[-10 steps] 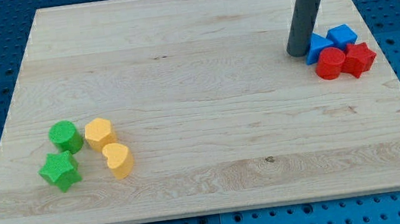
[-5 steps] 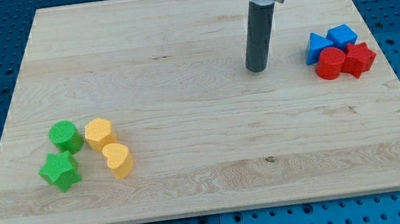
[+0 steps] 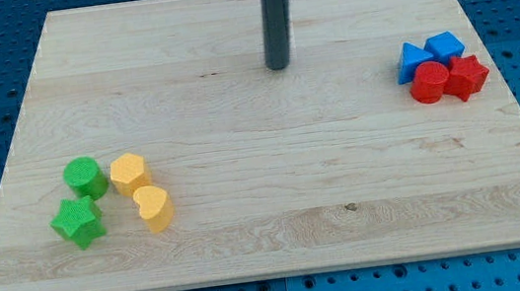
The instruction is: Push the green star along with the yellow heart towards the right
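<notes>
My tip (image 3: 278,67) is the blunt, flat lower end of a straight, smooth, dark grey cylindrical rod with a faint sheen, topped at the view's upper edge by a wider, lighter metallic collar.

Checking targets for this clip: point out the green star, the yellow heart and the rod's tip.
green star (image 3: 77,222), camera view, centre of top face
yellow heart (image 3: 153,204), camera view, top face
my tip (image 3: 278,66), camera view, rod's lower end
</notes>
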